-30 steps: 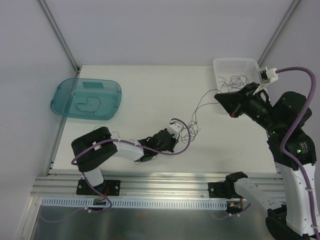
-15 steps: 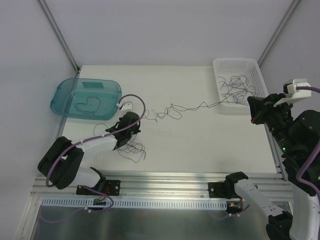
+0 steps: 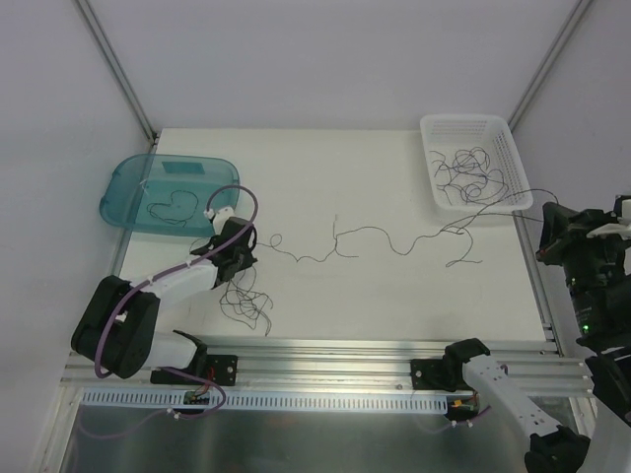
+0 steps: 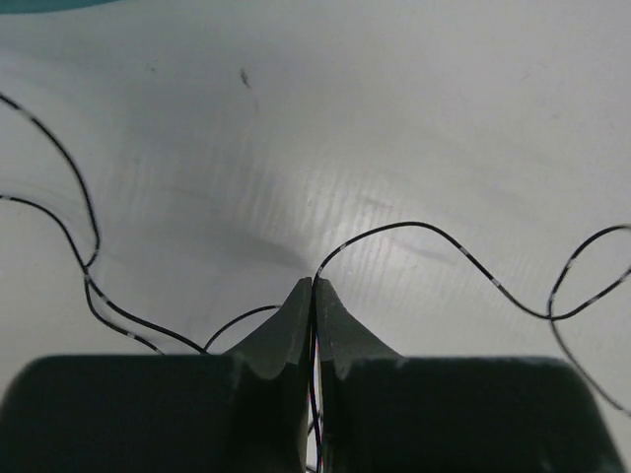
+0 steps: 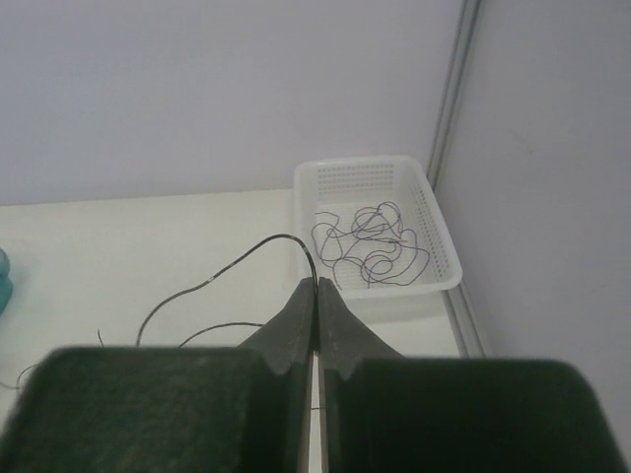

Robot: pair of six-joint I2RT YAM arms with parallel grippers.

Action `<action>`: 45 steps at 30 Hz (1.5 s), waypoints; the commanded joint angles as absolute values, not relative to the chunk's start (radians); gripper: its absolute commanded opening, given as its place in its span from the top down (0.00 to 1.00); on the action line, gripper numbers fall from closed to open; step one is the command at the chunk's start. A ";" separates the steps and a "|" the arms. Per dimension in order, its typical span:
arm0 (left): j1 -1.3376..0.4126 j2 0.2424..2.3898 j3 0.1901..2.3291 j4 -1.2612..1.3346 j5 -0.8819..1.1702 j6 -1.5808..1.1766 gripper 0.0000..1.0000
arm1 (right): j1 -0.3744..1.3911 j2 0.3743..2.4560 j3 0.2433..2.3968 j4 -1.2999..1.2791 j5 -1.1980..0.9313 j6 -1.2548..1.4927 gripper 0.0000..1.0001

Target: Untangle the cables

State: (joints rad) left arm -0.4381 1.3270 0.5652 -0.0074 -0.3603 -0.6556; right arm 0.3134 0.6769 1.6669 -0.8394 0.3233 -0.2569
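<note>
While the left gripper (image 4: pixel 313 283) and right gripper (image 5: pixel 316 283) each clamp one cable (image 4: pixel 414 226), it spans the table (image 3: pixel 325 168) — ends well apart.
Likely purpose: pulling it clear of the cables (image 3: pixel 471 169) heaped near the left gripper — another lies in the teal tray (image 3: pixel 123 187).

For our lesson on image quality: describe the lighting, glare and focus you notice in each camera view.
Top external: even, soft light, hardly any shadows; the cables read hair-thin. Left wrist: a bright sheen on the table with a faint shadow beside it; the left gripper looks soft. Right wrist: the right gripper is blurred close up, the white basket sharper.
</note>
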 commanded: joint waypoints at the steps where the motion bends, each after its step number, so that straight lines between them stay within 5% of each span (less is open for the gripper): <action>1: -0.393 1.339 0.588 -0.084 -0.328 -0.710 1.00 | 0.322 0.663 1.719 -0.844 0.493 -0.307 0.99; 14: -0.282 1.276 0.557 -0.167 -0.328 -0.739 1.00 | 0.382 0.572 1.701 -0.781 0.650 -0.371 0.99; 19: -0.281 1.247 0.589 -0.164 -0.253 -0.683 1.00 | 0.436 0.597 1.666 -0.854 0.517 -0.319 0.99; 25: -0.325 1.146 0.615 -0.166 -0.135 -0.604 0.71 | 0.437 0.641 1.490 -0.854 0.214 -0.233 0.99; 30: -0.408 0.968 0.623 -0.166 -0.034 -0.537 0.20 | 0.436 0.655 1.336 -0.761 0.008 -0.183 0.99; 33: -0.468 0.869 0.632 -0.166 0.035 -0.489 0.01 | 0.436 0.676 1.258 -0.709 -0.102 -0.152 0.99; 45: -0.755 0.788 0.739 -0.054 0.198 -0.318 0.01 | 0.440 0.764 1.124 -0.511 -0.319 -0.003 0.99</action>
